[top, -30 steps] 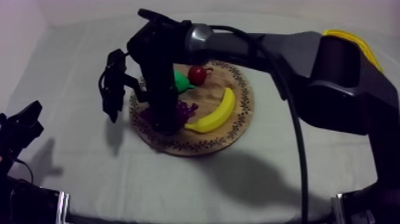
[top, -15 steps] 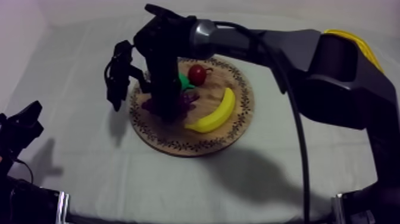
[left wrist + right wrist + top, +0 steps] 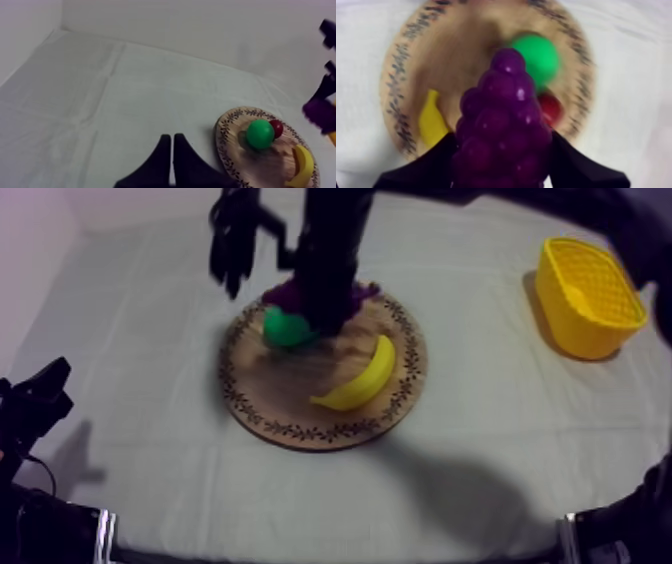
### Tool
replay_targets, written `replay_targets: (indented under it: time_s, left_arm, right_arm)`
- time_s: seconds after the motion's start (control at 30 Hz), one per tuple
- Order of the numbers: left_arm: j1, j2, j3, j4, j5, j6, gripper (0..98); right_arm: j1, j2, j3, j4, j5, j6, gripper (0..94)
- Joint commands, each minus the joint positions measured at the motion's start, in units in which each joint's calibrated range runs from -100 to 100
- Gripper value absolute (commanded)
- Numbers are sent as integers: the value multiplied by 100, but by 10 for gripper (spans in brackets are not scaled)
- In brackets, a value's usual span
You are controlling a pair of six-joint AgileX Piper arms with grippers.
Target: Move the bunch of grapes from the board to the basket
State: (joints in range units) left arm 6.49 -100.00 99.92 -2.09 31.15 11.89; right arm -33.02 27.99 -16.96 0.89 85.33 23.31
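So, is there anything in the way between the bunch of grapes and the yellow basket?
Nothing visible. The right end effector holds the bunch of grapes above the wooden board; between the board and the yellow basket lies only bare cloth. The banana lies on the board, lower than the grapes.

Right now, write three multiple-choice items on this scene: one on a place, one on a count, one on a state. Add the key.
1. Where is the bunch of grapes? A on the wooden board; B held in the right hand above the board; C in the left hand.
2. How many fruits lie on the board? A two; B four; C three.
3. The left hand is: A shut on nothing; B open; C shut on the grapes.
Key: B, it grips them over the board; C, banana, pear, small red fruit; A, its fingers lie together as a wedge.
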Motion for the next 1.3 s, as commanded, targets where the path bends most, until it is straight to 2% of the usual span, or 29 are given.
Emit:
replay_targets:
  time_s: [0.0,0.27,0.6,1.0,1.27]
  left_arm:
    - [-1,0,-4,-4,-3,1,1]
    - [-1,0,-4,-4,-3,1,1]
    - [-1,0,-4,-4,-3,1,1]
    - [-1,0,-4,-4,-3,1,1]
    - [-1,0,-4,-4,-3,1,1]
  right_arm:
    - [194,-845,248,33,-203,-55,350]
    - [884,-1838,645,237,-836,-387,359]
    - [1872,-2243,830,445,-1390,-871,356]
    - [3123,-2005,1112,901,-2368,-2066,357]
    - [3699,-1891,1657,1188,-2698,-2575,358]
